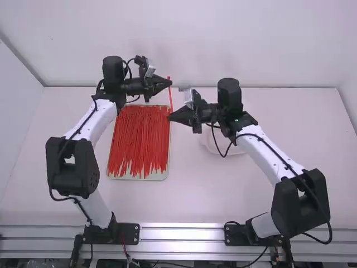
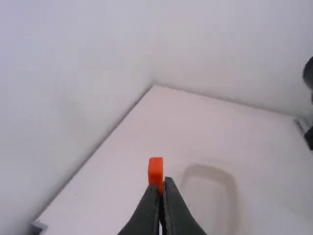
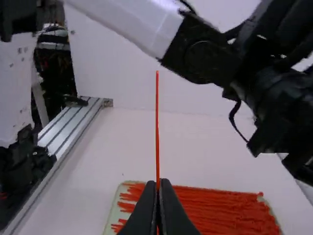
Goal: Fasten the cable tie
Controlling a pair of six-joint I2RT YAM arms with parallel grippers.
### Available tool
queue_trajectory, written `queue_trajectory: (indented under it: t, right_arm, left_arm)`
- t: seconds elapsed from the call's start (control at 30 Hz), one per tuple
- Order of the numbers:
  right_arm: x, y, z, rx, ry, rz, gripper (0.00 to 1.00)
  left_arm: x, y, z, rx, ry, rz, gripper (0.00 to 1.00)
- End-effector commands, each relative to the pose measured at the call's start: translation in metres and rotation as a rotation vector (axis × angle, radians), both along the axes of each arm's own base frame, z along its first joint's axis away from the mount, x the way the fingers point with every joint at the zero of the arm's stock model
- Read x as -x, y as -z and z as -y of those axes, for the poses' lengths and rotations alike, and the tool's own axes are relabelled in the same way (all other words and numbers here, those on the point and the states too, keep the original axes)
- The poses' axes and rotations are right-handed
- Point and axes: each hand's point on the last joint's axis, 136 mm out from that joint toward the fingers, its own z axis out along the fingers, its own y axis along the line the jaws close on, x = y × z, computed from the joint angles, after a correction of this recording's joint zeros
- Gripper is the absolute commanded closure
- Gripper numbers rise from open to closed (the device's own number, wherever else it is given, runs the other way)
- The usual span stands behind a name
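high view, left arm: elbow bent, forearm level, left gripper (image 1: 166, 82) pointed at the middle, above the far corner of the tray (image 1: 136, 177).
high view, right arm: extended leftward over the table (image 1: 234, 178), right gripper (image 1: 172, 116) near the left one.
high view, tie: each gripper held its own red tie (image 1: 171, 101).
high view, tray: held a pile of spare ties (image 1: 139, 139).
left wrist view, left gripper (image 2: 161, 188): fingers pressed together on its tie's orange head (image 2: 155, 169).
right wrist view, right gripper (image 3: 158, 188): clamped on its own tie's strap (image 3: 157, 127), which ran straight toward the left arm (image 3: 127, 24); spare ties lay beneath.
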Motion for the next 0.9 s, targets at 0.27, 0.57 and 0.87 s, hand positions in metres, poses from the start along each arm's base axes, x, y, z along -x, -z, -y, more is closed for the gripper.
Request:
queue_trajectory:
  t: [0.27,0.57,0.87]
  right_arm:
    - [-0.018,0.001,-0.012,0.038,0.137,-0.261,1.0]
    - [-0.033,0.021,-0.009,0.045,0.14,-0.453,1.0]
    - [-0.039,0.022,-0.005,0.018,0.082,-0.624,1.0]
  left_arm:
    - [-0.005,0.007,-0.009,0.023,-0.05,0.102,0.98]
    - [0.01,-0.004,-0.003,0.038,0.05,0.175,0.98]
    - [0.009,-0.004,-0.007,0.036,0.043,0.183,0.98]
